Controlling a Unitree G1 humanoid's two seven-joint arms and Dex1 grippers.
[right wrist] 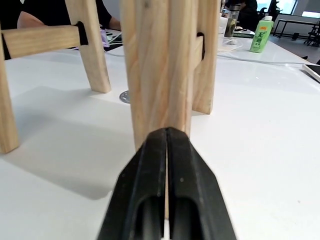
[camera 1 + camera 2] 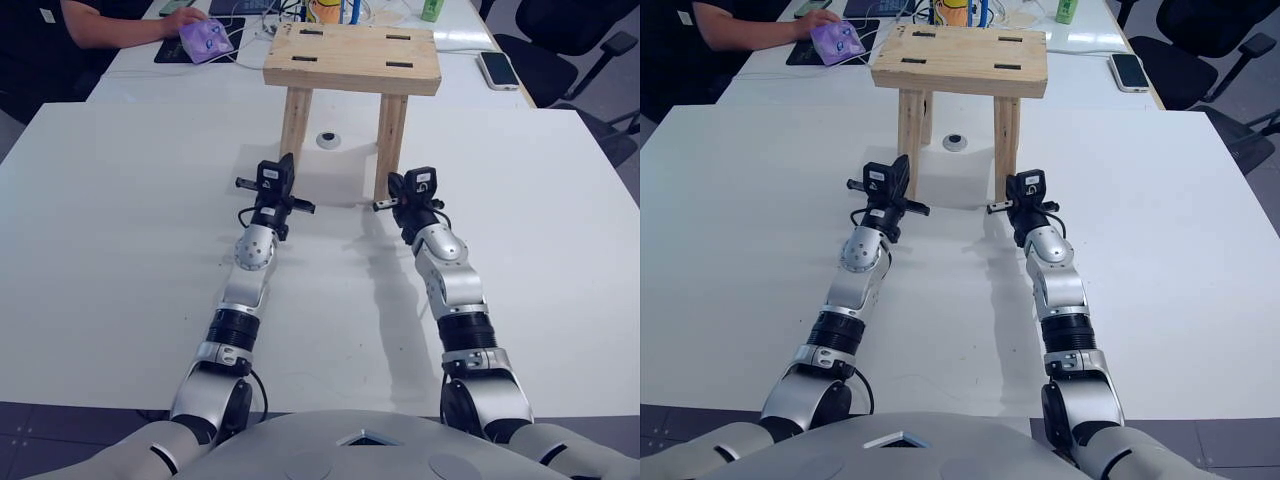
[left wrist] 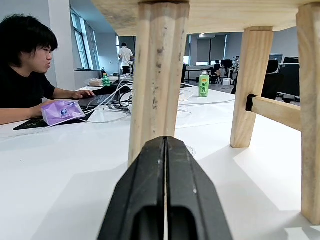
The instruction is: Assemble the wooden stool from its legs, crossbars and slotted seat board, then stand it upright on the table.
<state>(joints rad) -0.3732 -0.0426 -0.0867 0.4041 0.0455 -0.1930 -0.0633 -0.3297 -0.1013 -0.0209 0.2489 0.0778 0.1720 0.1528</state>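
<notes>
Stool [image 2: 351, 58] on table [image 2: 120, 220]; left gripper [image 3: 165, 142], right gripper [image 1: 166, 133] just before it

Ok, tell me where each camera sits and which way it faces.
Left eye view: on the head, facing forward and down at the stool on the table; both arms show.
Right eye view: same, slightly offset.
Left wrist view: low, facing the near left leg; left gripper shows, jaws shut.
Right wrist view: likewise, near right leg, right gripper, jaws shut.
All share the stool.

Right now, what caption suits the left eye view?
Wooden stool upright on table; left tool and right tool shut before its legs.
</notes>
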